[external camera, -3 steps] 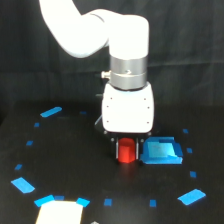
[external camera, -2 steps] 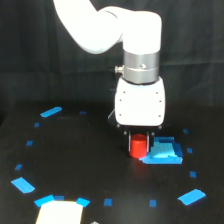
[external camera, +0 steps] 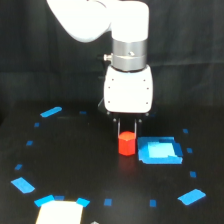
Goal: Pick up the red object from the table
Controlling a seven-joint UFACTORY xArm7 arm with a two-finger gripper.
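1. The white arm's dark tool [external camera: 128, 129] grips the small red-orange hexagonal block [external camera: 127, 143] at its top.
2. The block sits just beside a flat blue square [external camera: 159, 151] over the black matte surface [external camera: 75, 165]; contact with it unclear.

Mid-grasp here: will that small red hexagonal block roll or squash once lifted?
The small red hexagonal block looks rigid with flat facets, so it probably won't roll or squash. It stands upright and small under the gripper, likely light. Its faces look smooth, so it may slip.

Gripper [external camera: 128, 129]: fingers straddle the block's top.
Red hexagonal block [external camera: 127, 143]: directly below the gripper.
Blue square [external camera: 159, 150]: just beside, exterior view's right.
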